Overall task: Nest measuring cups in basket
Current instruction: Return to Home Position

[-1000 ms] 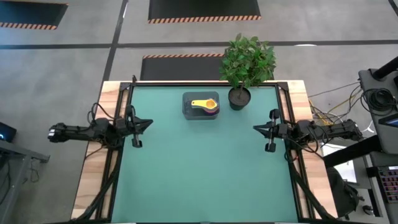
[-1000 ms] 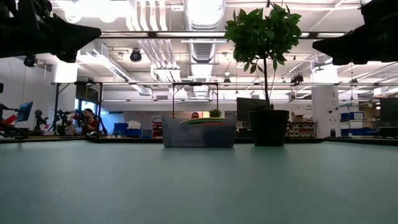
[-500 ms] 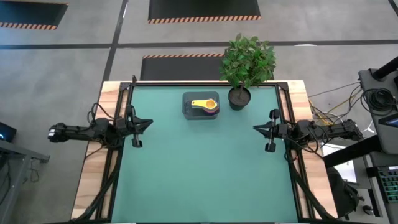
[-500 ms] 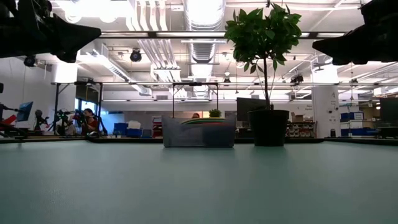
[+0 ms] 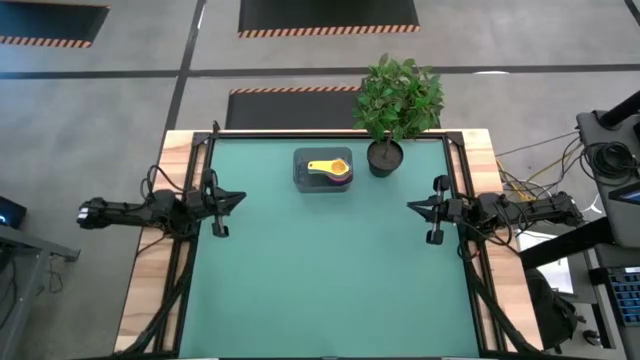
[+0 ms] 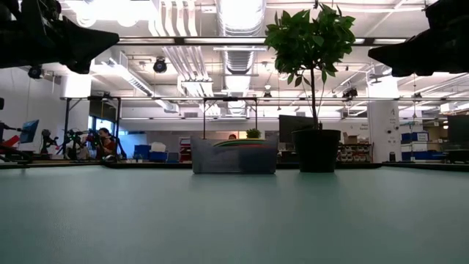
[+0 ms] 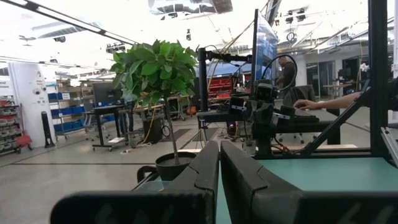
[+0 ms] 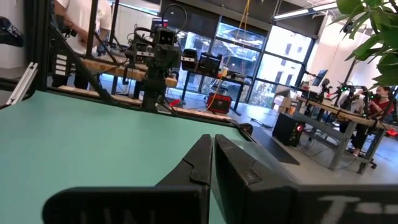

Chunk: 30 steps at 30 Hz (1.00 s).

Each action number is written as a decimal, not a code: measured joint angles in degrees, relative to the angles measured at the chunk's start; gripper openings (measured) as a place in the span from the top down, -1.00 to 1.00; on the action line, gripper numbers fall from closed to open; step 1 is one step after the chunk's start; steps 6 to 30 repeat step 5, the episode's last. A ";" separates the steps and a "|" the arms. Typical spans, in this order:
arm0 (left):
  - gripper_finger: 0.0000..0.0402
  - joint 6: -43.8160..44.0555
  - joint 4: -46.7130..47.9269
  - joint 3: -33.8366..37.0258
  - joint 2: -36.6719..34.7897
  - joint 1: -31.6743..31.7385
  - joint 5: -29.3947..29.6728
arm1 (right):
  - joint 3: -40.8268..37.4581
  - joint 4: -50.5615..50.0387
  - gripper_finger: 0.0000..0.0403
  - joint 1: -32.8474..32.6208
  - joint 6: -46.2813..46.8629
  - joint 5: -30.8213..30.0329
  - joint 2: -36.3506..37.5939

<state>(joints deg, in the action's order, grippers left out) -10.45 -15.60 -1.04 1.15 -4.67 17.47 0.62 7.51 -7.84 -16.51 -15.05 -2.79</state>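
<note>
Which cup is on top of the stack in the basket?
The yellow cup: its handle lies uncovered atop the stack in the basket, pointing away from the plant; the purple cup shows just an edge beneath.

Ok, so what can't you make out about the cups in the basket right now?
High view: the yellow cup on top covers the stack in the basket; what lies beneath is hidden, count unclear.
Low view: the basket's translucent wall blurs the cups to streaks.
Wrist views: past the shut left gripper and right gripper, no cups show.
</note>
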 joint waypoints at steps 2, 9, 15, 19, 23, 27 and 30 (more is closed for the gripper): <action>1.00 0.00 0.00 0.00 0.00 0.00 0.01 | 0.00 0.01 0.95 0.00 0.00 0.00 0.00; 1.00 -0.01 0.01 0.00 0.00 0.00 0.01 | 0.00 0.00 0.95 -0.02 0.00 0.00 0.00; 1.00 -0.01 0.01 0.00 0.00 0.00 0.01 | 0.00 0.00 0.95 -0.02 0.00 0.00 0.00; 1.00 -0.01 0.01 0.00 0.00 0.00 0.01 | 0.00 0.00 0.95 -0.02 0.00 0.00 0.00; 1.00 -0.01 0.01 0.00 0.00 0.00 0.01 | 0.00 0.00 0.95 -0.02 0.00 0.00 0.00; 1.00 -0.01 0.01 0.00 0.00 0.00 0.01 | 0.00 0.00 0.95 -0.02 0.00 0.00 0.00; 1.00 -0.01 0.01 0.00 0.00 0.00 0.01 | 0.00 0.00 0.95 -0.02 0.00 0.00 0.00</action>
